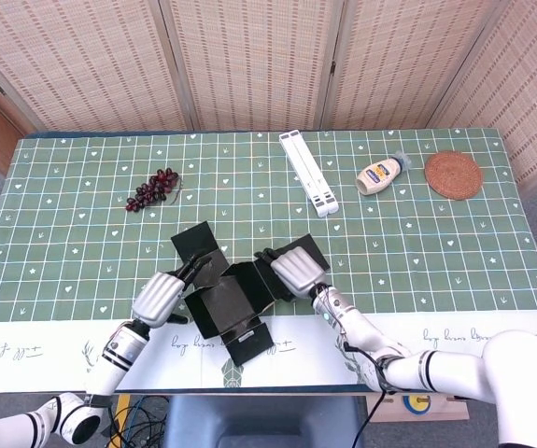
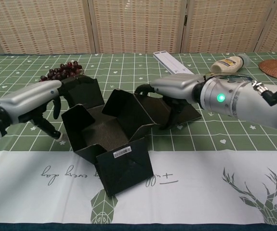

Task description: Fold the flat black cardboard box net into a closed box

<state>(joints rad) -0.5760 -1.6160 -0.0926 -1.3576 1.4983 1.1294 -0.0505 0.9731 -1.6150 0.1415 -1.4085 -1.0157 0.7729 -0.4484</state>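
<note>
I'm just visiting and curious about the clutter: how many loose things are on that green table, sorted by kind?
Black cardboard box net: 1
Bunch of grapes: 1
White folding stand: 1
Squeeze bottle: 1
Woven coaster: 1
Total: 5

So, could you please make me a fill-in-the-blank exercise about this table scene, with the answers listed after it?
1. The black cardboard box net has a white ____ on its near flap.
2. The bunch of ____ lies on the table behind the left hand.
3. The right hand rests on the box net's ____ side.
4. The round woven mat lies beside the ____ bottle.

Missing words: label; grapes; right; mayonnaise
</note>
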